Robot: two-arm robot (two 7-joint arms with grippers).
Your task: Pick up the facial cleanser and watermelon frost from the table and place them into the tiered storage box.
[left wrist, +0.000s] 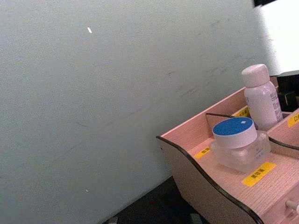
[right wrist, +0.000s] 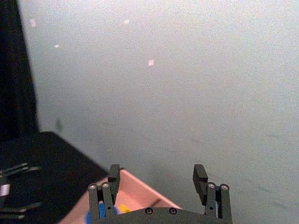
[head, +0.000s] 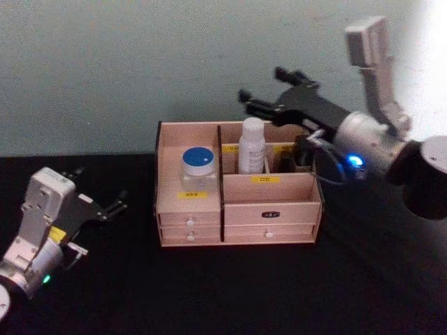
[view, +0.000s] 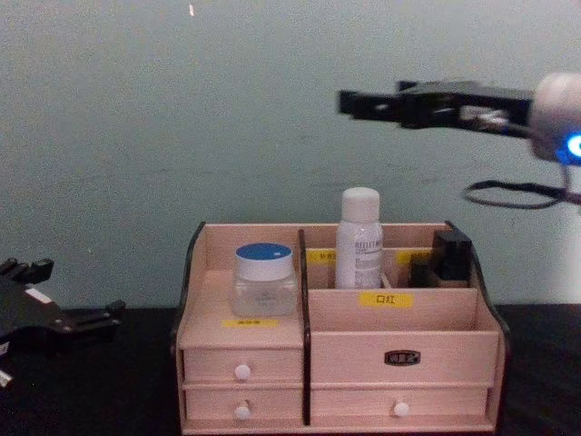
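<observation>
We see the facial cleanser (head: 251,145) standing upright in a rear compartment of the tiered storage box (head: 237,209), right of the central divider. The watermelon frost (head: 197,167) sits in the left compartment, above a yellow label (head: 192,195). Our right gripper (head: 260,102) hovers above the box's back edge with its fingers (right wrist: 201,175) spread apart and nothing between them. Our left gripper (head: 115,204) rests low over the black table (head: 209,293), left of the box, fingers spread and empty.
</observation>
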